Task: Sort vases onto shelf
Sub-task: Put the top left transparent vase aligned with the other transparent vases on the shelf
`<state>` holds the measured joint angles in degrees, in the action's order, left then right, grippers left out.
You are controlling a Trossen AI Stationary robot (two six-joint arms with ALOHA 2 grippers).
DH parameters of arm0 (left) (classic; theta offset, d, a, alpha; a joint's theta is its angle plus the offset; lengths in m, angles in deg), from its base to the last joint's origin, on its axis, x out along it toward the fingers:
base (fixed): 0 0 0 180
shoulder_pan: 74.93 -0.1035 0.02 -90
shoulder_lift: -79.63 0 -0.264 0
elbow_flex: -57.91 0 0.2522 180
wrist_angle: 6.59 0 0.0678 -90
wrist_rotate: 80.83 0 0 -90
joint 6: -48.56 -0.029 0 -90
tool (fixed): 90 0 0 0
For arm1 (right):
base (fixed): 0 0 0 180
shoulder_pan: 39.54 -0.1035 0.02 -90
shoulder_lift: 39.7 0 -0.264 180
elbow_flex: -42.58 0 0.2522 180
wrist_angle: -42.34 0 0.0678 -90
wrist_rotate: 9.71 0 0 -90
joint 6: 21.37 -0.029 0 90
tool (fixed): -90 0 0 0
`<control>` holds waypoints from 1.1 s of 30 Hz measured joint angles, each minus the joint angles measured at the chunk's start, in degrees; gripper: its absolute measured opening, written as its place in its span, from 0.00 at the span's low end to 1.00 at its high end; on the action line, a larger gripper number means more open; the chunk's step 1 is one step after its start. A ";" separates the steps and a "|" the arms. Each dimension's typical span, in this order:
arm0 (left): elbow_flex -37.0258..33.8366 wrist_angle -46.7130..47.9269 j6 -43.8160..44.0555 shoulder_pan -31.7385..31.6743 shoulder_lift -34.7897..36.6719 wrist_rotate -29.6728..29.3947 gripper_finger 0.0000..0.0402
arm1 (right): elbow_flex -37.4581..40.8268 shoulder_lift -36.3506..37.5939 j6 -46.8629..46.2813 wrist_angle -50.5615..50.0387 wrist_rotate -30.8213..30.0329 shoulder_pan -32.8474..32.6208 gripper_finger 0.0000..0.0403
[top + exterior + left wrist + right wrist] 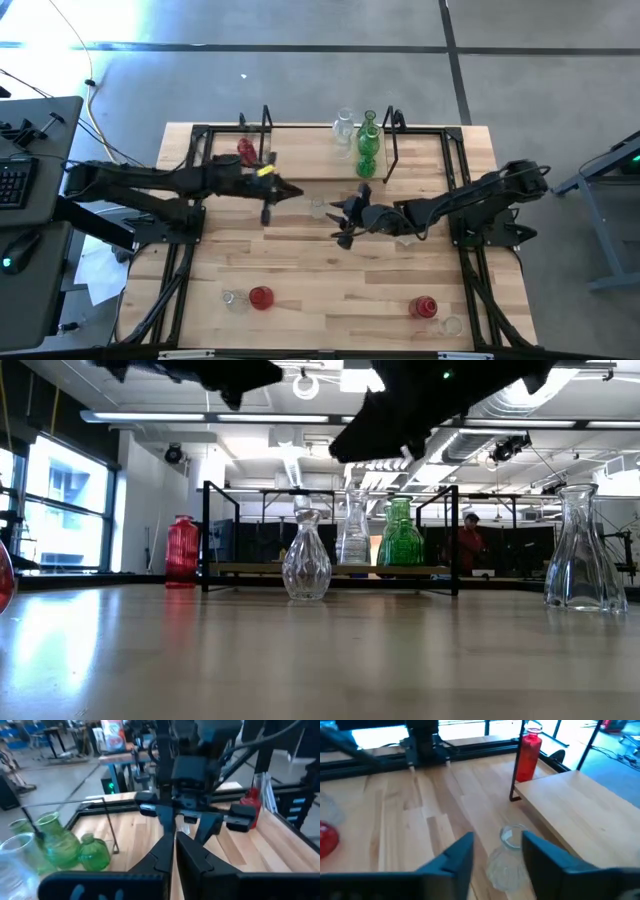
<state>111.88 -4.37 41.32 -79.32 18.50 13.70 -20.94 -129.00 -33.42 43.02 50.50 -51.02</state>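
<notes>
Wood tabletop (pixel 320 660) with vases up front — left end effector (pixel 174 840) together, right end effector (pixel 497 851) apart.

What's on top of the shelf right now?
On the shelf: a clear vase and green vases near its right end. The left arm covers part of the board.

Both arms matte black, chunky jointed links, black cables along them. Left arm (pixel 170 182) carries a yellow tag near the wrist. Right arm (pixel 470 200) all black, boxy wrist block. Right gripper (pixel 497 852) has flat, wedge-shaped dark jaws; left gripper (pixel 175 851) has the same black angular jaws.
</notes>
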 joint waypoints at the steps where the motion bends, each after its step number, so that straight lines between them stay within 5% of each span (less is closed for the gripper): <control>1: -1.34 -0.47 0.17 -0.08 1.73 -0.19 0.02 | 0.00 -0.65 -0.50 0.82 -0.23 0.25 0.40; 9: -8.24 -2.21 -2.27 -0.39 11.33 -4.26 0.02 | 0.00 -5.32 -9.20 3.47 -4.07 3.57 0.72; 21: -12.81 -3.27 -3.52 -4.10 14.54 -6.34 0.02 | -0.06 -14.40 -7.85 15.27 -3.65 4.76 0.74; 33: -13.45 -4.56 -3.94 -6.16 14.54 -6.35 0.02 | -3.86 -18.71 -6.01 15.04 -2.95 5.98 0.74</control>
<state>98.43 -8.92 37.37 -85.48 33.04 7.35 -24.80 -147.71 -39.43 58.06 47.55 -45.04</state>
